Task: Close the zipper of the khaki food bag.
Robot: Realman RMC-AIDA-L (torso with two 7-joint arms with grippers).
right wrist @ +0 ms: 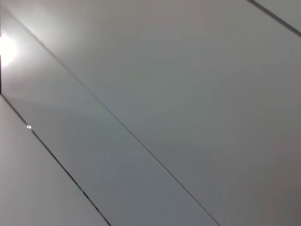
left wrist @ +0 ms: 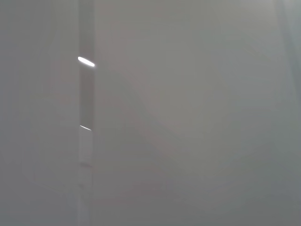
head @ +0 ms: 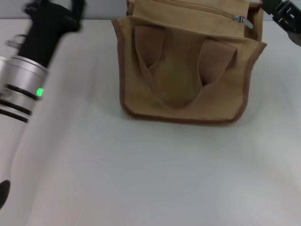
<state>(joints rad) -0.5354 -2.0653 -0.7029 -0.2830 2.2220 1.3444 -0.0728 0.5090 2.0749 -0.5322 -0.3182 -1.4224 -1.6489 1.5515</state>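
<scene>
The khaki food bag (head: 188, 80) stands at the far middle of the table, its one loop handle hanging down the front panel. The zipper (head: 207, 10) runs along the bag's top, and its small silver pull tab (head: 240, 20) sits near the right end. My right gripper (head: 283, 12) shows as a dark shape at the top right corner, just right of the bag's upper corner and apart from the pull tab. My left gripper (head: 52, 10) is raised at the far left, well away from the bag. Neither wrist view shows the bag.
The white table (head: 155, 174) spreads in front of the bag. My left arm's silver and black forearm (head: 23, 84) crosses the left side. The wrist views show only plain grey surfaces with thin lines.
</scene>
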